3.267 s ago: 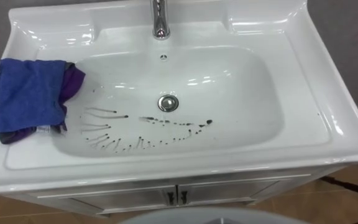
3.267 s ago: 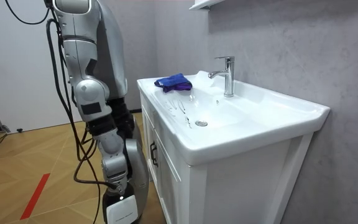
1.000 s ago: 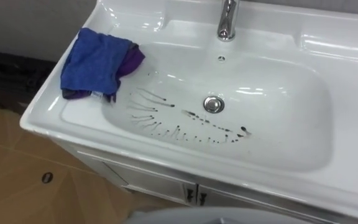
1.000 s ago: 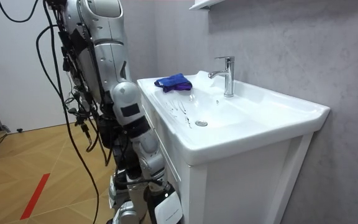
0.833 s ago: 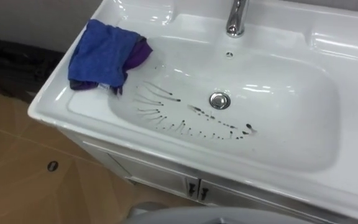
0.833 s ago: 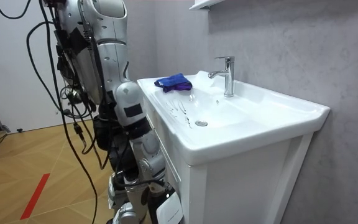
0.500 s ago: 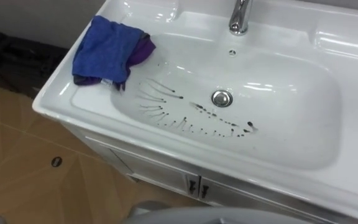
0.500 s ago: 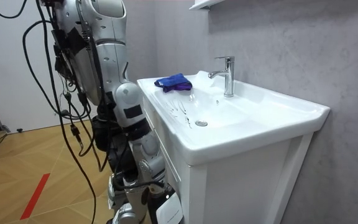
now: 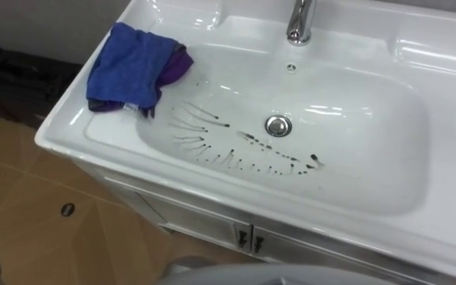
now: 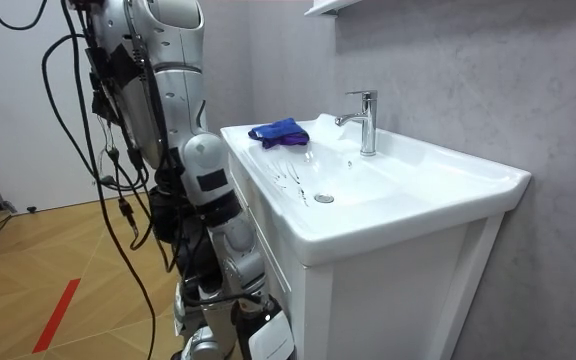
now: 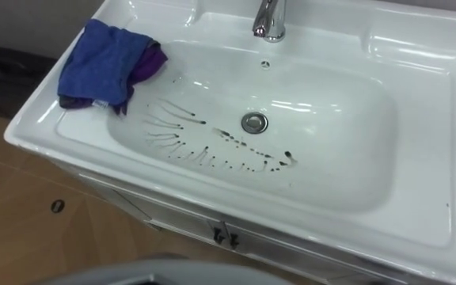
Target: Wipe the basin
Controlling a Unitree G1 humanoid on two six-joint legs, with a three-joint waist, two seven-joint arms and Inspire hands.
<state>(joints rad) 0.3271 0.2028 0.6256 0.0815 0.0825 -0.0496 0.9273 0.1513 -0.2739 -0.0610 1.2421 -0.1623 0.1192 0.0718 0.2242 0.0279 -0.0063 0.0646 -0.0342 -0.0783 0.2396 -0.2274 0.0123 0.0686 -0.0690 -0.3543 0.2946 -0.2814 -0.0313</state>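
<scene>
Basin (image 9: 370,170), white, set on a white cabinet (image 9: 204,222) with two small door handles at the middle. In the bowl are thin dark streaks (image 9: 236,154), which fan out from the left slope and run in a dotted arc below the drain (image 9: 278,125) to a blot on its right. The drain is a round metal ring at the bowl's middle, and a chrome tap (image 9: 299,20) stands on the back ledge behind it.

On the left rim lies a crumpled blue cloth (image 9: 129,63) with a purple layer (image 9: 179,65) showing at its right edge. It hangs partly over the bowl's slope, just above the streaks. A small tag sits at the cloth's lower edge, and its print is too small to read.

The robot stands close against the cabinet front, turned toward the cloth's end. Its right hand (image 10: 268,340) hangs low beside the cabinet at the room view's bottom edge; whether it is apart or together cannot be told.

Compared with three seconds ago, the robot has raised its left hand. The head camera now looks at the basin from in front of its middle, turned toward its left end. Cloth and streaks lie as they did.
</scene>
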